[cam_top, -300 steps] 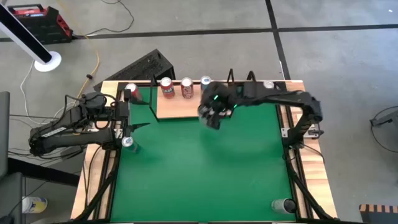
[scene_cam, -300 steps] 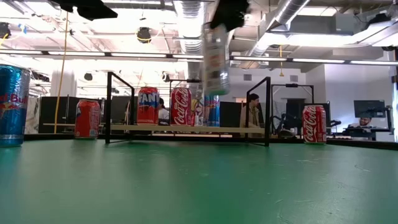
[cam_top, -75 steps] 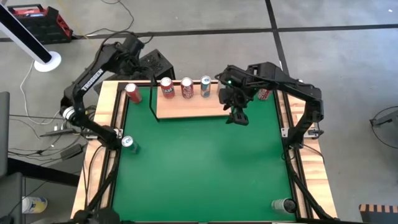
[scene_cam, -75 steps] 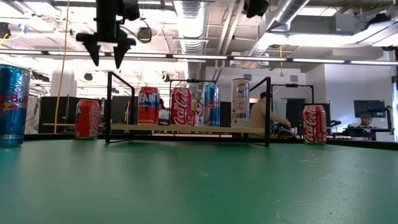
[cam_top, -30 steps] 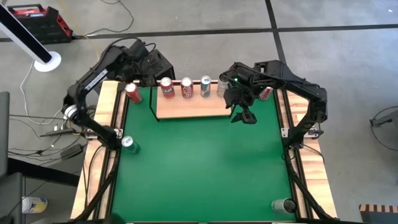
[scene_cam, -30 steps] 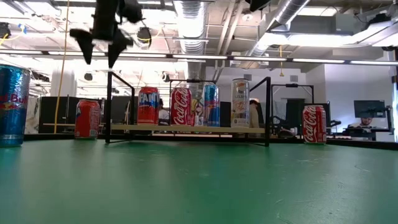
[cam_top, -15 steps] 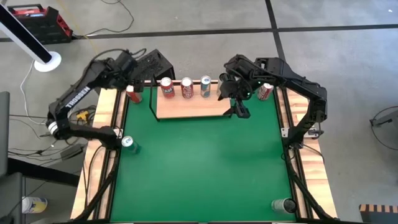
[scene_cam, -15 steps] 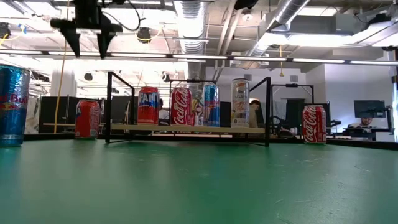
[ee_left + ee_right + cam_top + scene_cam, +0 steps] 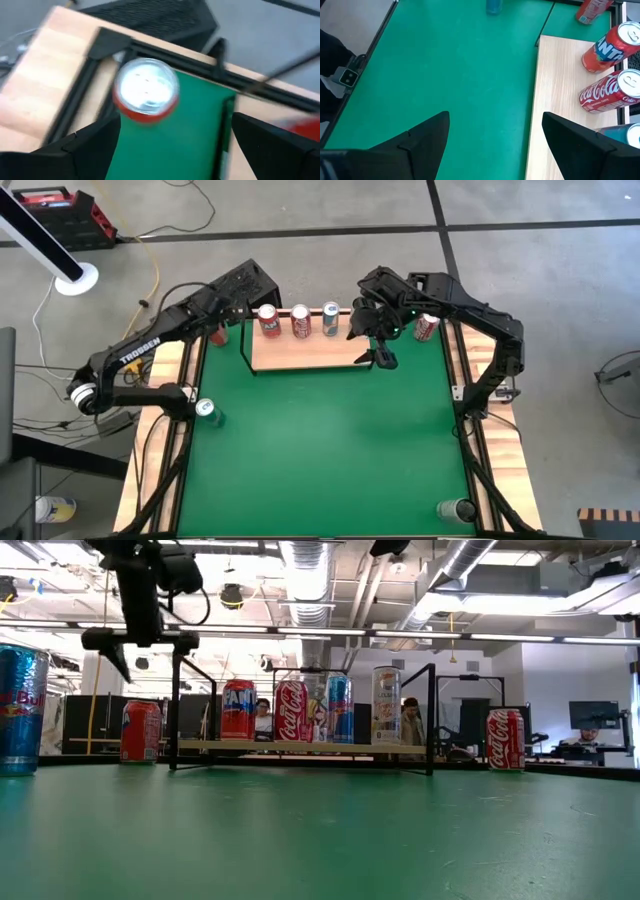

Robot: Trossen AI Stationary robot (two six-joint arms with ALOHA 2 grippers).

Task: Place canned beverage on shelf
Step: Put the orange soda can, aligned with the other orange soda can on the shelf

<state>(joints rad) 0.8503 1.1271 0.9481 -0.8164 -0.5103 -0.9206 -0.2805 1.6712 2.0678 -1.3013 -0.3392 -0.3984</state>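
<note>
Green table [image 9: 320, 450] under office lights. Left to right from my station: left gripper [image 9: 139, 648] hangs above red can [image 9: 145, 89] at table's left rear corner, fingers spread, empty. Four cans stand upright on shelf [image 9: 300, 352]; tall pale can [image 9: 386, 705] at its right end. Right gripper [image 9: 381, 358] hovers off shelf's right end, fingers apart, empty.

Green tabletop [image 9: 330, 450] with pale wood edges; light-wood shelf [image 9: 305, 352] with black rod frame; red cans [image 9: 300, 321], two blue [image 9: 331, 318], two pale [image 9: 386, 705]; both arms are dark.
</note>
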